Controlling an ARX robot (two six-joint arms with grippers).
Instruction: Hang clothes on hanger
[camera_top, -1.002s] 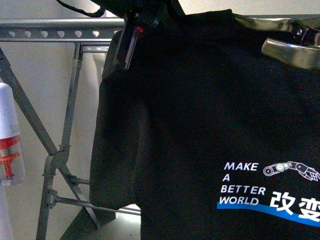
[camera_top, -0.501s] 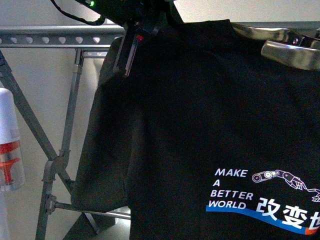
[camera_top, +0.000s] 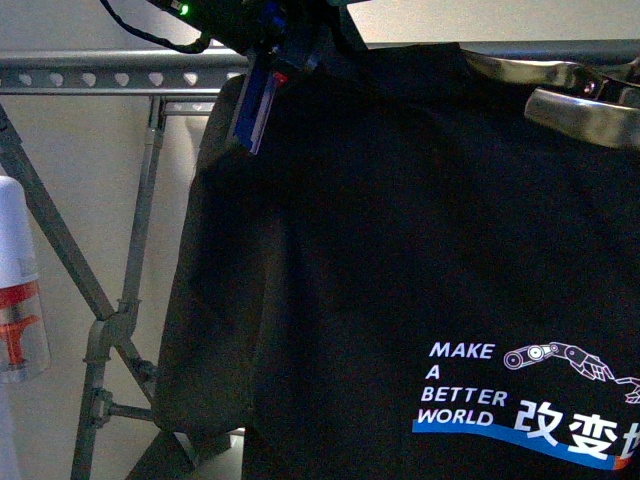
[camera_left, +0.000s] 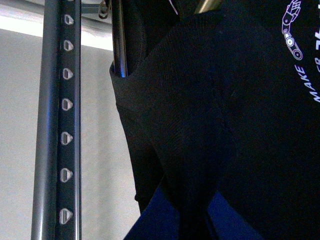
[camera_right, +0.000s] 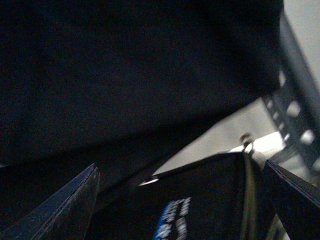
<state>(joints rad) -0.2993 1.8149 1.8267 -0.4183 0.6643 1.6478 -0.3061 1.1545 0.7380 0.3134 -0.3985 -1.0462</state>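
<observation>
The black T-shirt (camera_top: 420, 250) with white "MAKE A BETTER WORLD", a robot-arm drawing and a blue stripe hangs in front of the dark grey rack's top rail (camera_top: 100, 72), which has heart-shaped holes. My left gripper (camera_top: 250, 130) is shut on the shirt's shoulder just below the rail. In the left wrist view its blue fingers (camera_left: 150, 222) pinch a fold of the shirt (camera_left: 225, 125) beside the rail (camera_left: 65, 125). My right gripper (camera_top: 590, 90) is open at the shirt's upper right. In the right wrist view it (camera_right: 180, 200) holds nothing, with shirt cloth (camera_right: 125, 75) close around it.
The rack's slanted legs and cross braces (camera_top: 125, 310) stand at the left below the rail. A white bottle-like object with a red band (camera_top: 15, 300) is at the left edge. A pale wall lies behind. The rail also shows in the right wrist view (camera_right: 295, 115).
The shirt and its print have shifted a little left and down in the front view. The rail and bottle also sit slightly lower. The left gripper keeps its hold.
</observation>
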